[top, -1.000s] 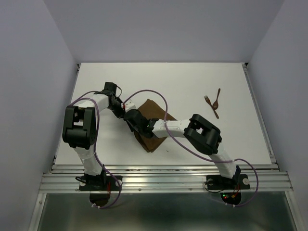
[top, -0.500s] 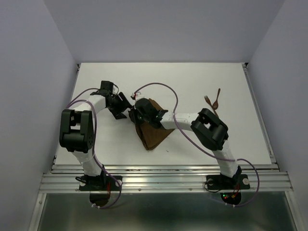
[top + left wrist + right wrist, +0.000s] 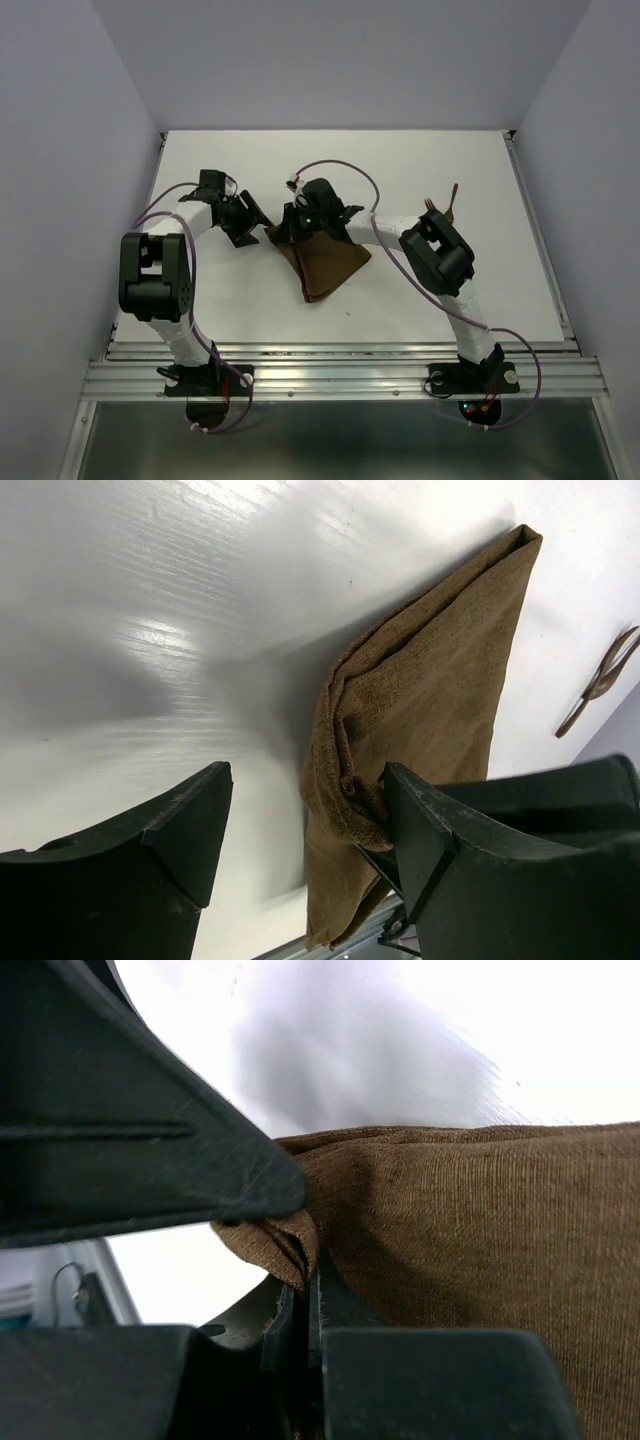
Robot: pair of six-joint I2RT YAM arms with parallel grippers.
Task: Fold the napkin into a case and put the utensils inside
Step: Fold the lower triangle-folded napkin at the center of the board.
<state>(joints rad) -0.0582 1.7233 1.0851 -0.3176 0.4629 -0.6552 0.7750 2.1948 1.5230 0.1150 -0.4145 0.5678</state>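
Napkin [image 3: 322, 265] corner in right hand's [image 3: 305, 1260] tight pinch, left hand [image 3: 248, 225] agape alongside

Napkin [image 3: 322, 262]: dark brown, plain, fine woven grain close up, no print. Utensils [image 3: 452, 195]: matching dark reddish brown. Table [image 3: 400, 165]: plain glossy white. Left arm [image 3: 185, 212] and right arm [image 3: 385, 231]: white links, black joints. Cables [image 3: 340, 165]: purple. Walls [image 3: 60, 150]: pale lavender-grey, unpatterned. Front rail [image 3: 340, 375]: silver
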